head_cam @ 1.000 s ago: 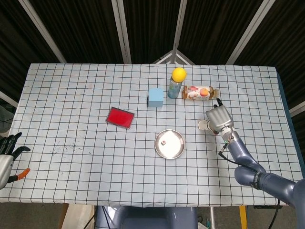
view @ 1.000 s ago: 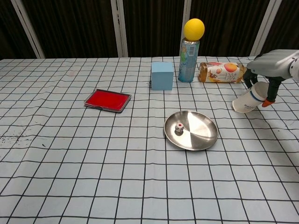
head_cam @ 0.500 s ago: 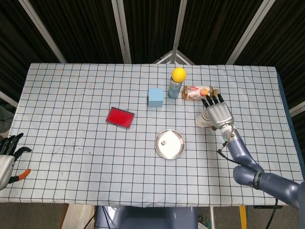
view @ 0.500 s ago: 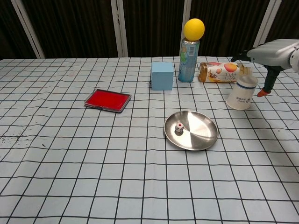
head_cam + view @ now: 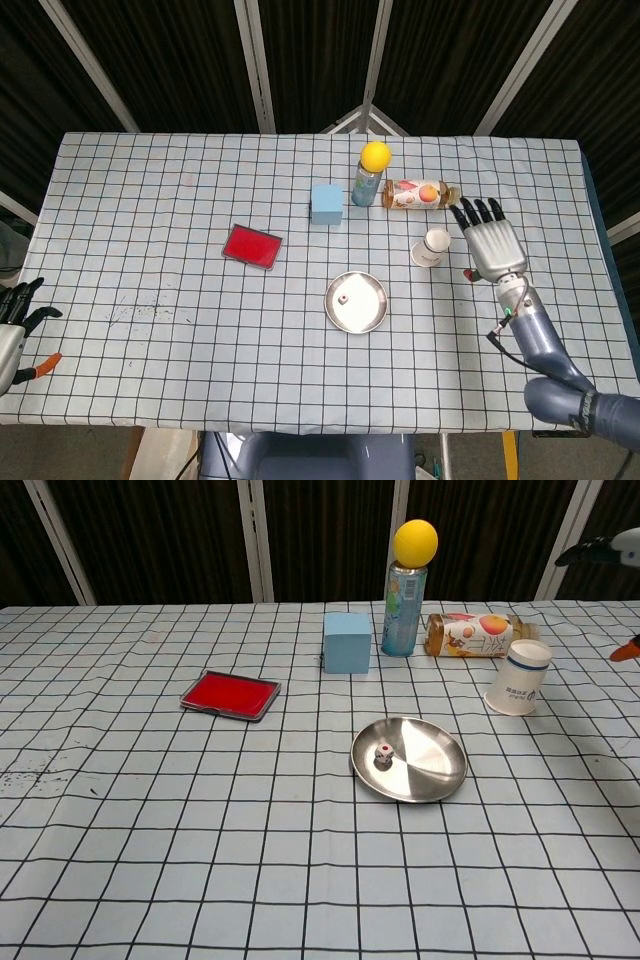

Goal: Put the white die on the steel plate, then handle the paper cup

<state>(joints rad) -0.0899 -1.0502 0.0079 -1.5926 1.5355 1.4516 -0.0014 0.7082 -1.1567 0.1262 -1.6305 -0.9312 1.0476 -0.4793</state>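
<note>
White die on the steel plate, paper cup standing free on the checked table.

Nearest, the left hand (image 5: 12,318) hangs off the table's (image 5: 150,220) near-left edge, fingers loosely apart, holding nothing. The small white die (image 5: 383,753) lies inside the round steel plate (image 5: 430,765), toward its left side. Farther back, the white paper cup (image 5: 517,677) stands on its mouth, base up, apart from the right hand (image 5: 492,248), which hovers beside it with fingers spread and empty. Behind stand a red flat tray (image 5: 229,695), a light-blue cube (image 5: 347,642), a can topped by a yellow ball (image 5: 414,542), and a lying bottle (image 5: 474,636).

A glossy steel plate (image 5: 430,765) and matt paper cup (image 5: 518,678) sit on checked cloth (image 5: 200,820).
</note>
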